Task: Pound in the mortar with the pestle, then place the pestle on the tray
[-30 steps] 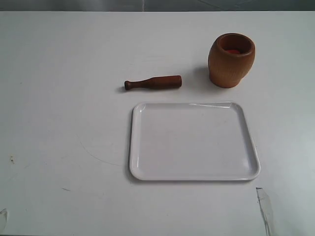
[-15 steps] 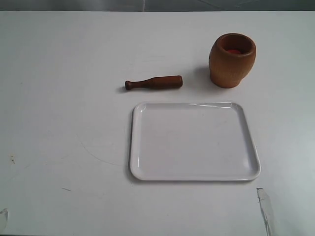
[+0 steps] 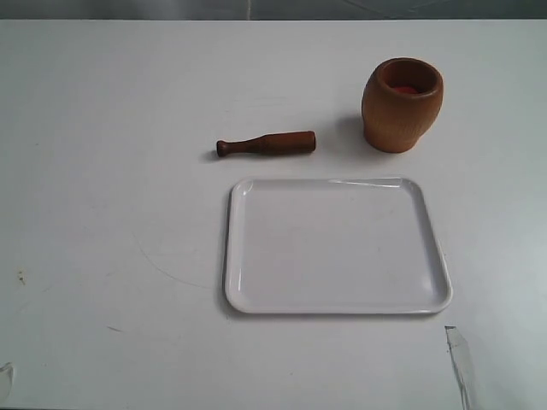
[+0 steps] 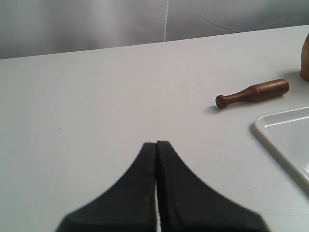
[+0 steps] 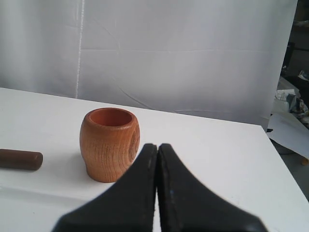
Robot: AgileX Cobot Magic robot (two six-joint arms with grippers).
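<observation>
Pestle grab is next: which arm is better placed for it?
Probably the left. In the exterior view the pestle lies left of the mortar; the left gripper, shut, has all of it in view, while the right gripper, shut, sees only its thick end.

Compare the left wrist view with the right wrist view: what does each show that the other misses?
Left wrist only: the whole pestle lying on the table, knobbed end included, a corner of the tray, and the left gripper, shut. Right wrist only: the whole mortar, upright, its reddish inside showing, and the right gripper, shut. Both: the pestle's thick end, some of the mortar (a sliver at the left wrist view's edge) and the white table.
</observation>
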